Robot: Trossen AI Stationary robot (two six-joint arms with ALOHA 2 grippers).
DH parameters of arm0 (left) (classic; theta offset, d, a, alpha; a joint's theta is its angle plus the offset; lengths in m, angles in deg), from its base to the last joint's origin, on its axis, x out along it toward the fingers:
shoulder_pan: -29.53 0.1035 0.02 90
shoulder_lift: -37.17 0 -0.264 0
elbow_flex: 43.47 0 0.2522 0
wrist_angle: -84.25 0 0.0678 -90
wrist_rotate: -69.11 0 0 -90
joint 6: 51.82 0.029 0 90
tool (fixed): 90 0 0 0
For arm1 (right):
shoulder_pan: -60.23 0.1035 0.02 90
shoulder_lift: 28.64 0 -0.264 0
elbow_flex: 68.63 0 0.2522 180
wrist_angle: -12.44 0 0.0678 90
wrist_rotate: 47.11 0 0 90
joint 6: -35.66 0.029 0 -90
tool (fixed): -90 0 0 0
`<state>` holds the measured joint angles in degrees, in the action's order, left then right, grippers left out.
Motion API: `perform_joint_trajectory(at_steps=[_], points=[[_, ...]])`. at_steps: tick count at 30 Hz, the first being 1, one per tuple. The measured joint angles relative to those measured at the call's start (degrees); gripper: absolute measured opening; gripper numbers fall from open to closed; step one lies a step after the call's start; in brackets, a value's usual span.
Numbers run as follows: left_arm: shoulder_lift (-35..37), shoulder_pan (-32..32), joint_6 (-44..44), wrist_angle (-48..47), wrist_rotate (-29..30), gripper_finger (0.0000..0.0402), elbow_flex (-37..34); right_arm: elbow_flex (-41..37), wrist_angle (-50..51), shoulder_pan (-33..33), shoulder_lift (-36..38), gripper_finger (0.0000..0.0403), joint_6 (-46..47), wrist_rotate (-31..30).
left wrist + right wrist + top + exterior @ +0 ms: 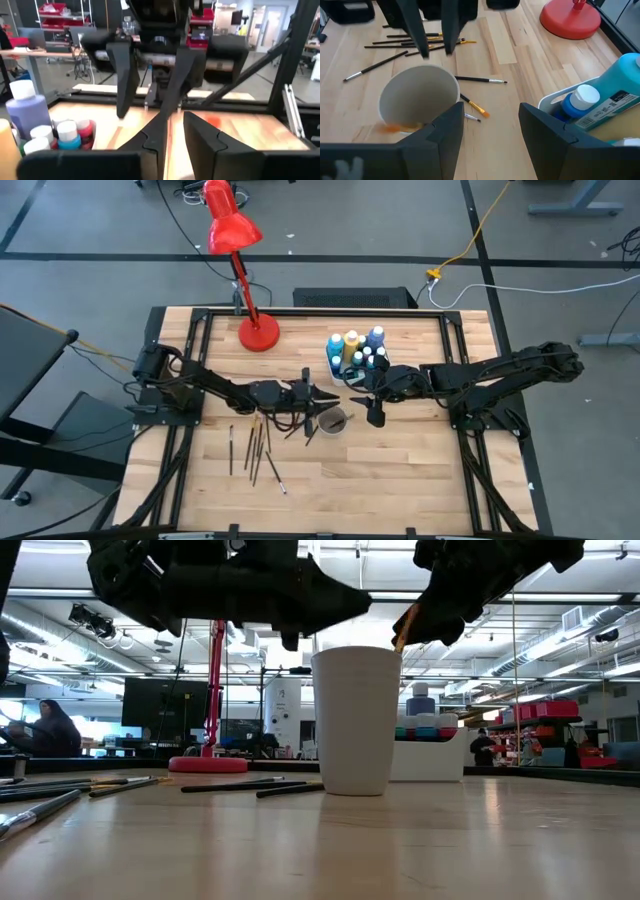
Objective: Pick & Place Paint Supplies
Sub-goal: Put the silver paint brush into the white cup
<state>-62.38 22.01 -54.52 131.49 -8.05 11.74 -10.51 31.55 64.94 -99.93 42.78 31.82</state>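
Observation:
A white cup [333, 421] [355, 720] [420, 95] stands upright on the wooden table. My left gripper [322, 402] [176, 140] hovers open just above the cup on its left side. My right gripper [358, 392] [490, 125] is open above the cup's right side, tipped down toward it. A brush with orange-brown bristles [403, 630] slants over the cup's right rim, blurred [395, 127]; I see no finger on it. Several loose brushes [255, 445] [410, 42] lie flat left of the cup. Paint bottles [357, 352] [50, 130] [600, 110] stand in a white tray behind the cup.
A red desk lamp [258, 330] [570, 17] stands on its round base at the far side, left of the bottle tray [425, 745]. Two brushes [475, 80] lie close beside the cup. Bare wood [400, 470] stretches along the near edge and to the right.

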Motion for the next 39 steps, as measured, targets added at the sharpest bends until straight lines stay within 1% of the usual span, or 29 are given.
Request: perform_joint_trajectory(at_steps=[2,5,10,15,18,21,24,27,30,33,35,37,39], points=[[1.55,-0.31,0.08,-0.13,0.04,0.0080,0.00,0.00,0.00,0.00,0.00,0.0194,0.00,0.00],[5.12,-0.80,2.71,-3.59,0.07,0.0089,0.02,0.00,0.00,0.00,0.00,0.0194,0.02,0.00],[13.51,-2.07,5.10,-15.20,3.68,0.0109,0.02,0.00,-0.02,0.00,0.00,0.0194,0.15,0.00],[22.08,-3.53,2.19,-29.24,8.11,0.0139,0.04,0.00,-0.02,0.00,0.00,0.0194,0.15,0.00],[26.00,-4.14,-3.67,-39.12,10.18,0.0156,0.04,0.00,-0.02,0.00,0.00,0.0194,0.15,0.02],[28.57,-4.11,-14.67,-50.11,12.10,0.0168,0.04,0.00,-0.01,0.00,0.00,0.0194,0.13,0.02],[29.23,-4.05,-24.98,-59.90,11.82,0.0171,0.02,0.00,-0.02,0.00,0.00,0.0194,0.13,0.02],[29.23,-4.12,-32.43,-68.96,9.84,0.0169,0.02,0.00,-0.04,0.00,0.00,0.0194,0.13,0.02],[29.23,-4.10,-39.40,-78.98,6.34,0.0162,0.02,0.00,-0.04,0.00,0.00,0.0194,-0.23,0.02],[29.23,-4.10,-46.87,-88.43,5.04,0.0154,0.02,0.00,-0.11,0.00,0.00,0.0194,-0.26,0.01],[29.23,-4.10,-51.15,-93.93,3.18,0.0149,0.02,0.00,-0.15,0.00,0.00,0.0194,-0.26,0.02],[29.23,-4.10,-54.42,-98.60,-0.07,0.0145,0.02,0.00,-0.15,0.00,0.00,0.0194,-0.28,0.00],[29.23,-4.14,-56.94,-100.41,-2.74,0.0141,-0.51,0.00,-0.15,0.00,0.00,0.0194,-0.28,0.01]])
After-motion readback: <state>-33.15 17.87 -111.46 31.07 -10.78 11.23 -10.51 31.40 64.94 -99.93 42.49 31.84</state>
